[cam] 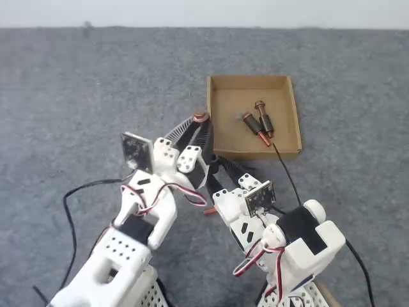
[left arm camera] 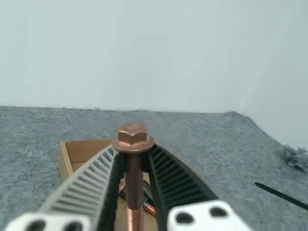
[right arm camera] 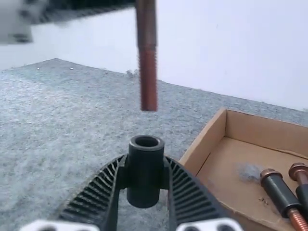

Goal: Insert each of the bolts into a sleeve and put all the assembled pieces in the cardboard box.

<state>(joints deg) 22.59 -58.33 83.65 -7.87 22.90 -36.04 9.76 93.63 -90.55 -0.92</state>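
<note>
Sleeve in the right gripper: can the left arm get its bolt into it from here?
Probably yes. The left gripper holds the bolt with its tip hanging above the open bore of the sleeve in the right gripper, roughly in line, with nothing between them.

Bright, even, diffuse light; faint soft shadows.

The bolt (right arm camera: 146, 67) stands upright just above the sleeve (right arm camera: 144, 171), both beside the cardboard box (cam: 252, 78) holding two assembled pieces (cam: 254, 126).
</note>
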